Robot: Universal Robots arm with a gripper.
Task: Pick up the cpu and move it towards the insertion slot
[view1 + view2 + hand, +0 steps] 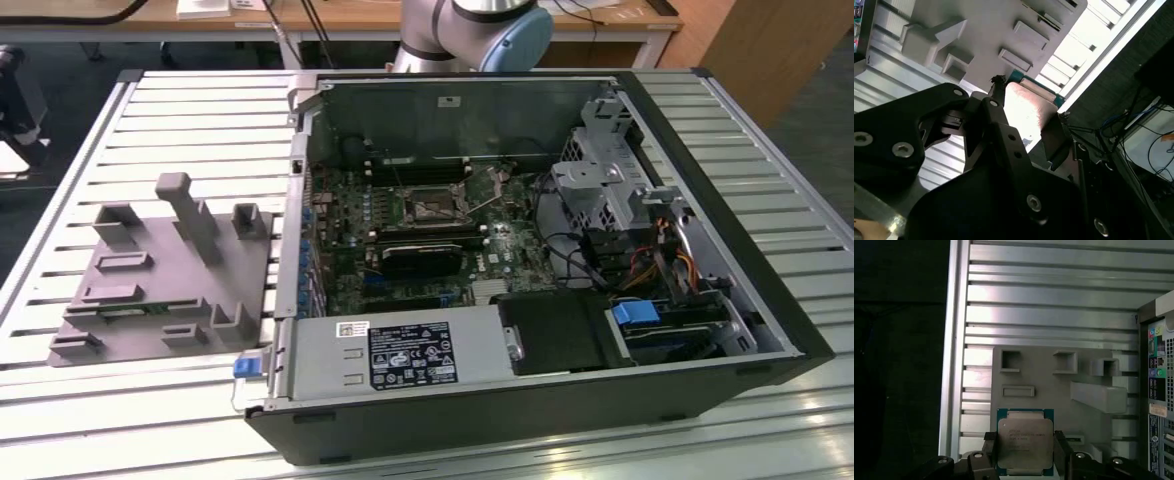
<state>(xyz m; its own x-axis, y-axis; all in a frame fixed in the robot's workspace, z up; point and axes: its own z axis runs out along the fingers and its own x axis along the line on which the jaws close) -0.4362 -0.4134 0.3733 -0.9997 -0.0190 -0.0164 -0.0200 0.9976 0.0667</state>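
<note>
Hand [1025, 456] closed on the cpu [1024, 437], its fingers [990, 450] pressing opposite edges, the metal top facing the first wrist view. Grey tray [1054, 390] lies behind it on the slatted counter [1054, 315]. Insertion slot [434, 205] sits inside the open computer case [534, 410] beside the tray.

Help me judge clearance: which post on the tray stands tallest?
The middle post, rising above the shorter blocks on either side in the exterior view.

The fingers [990, 452] of my gripper [1025, 447] cover both side edges of the cpu [1025, 435] held between them; in the second wrist view, glare washes out its face.
</note>
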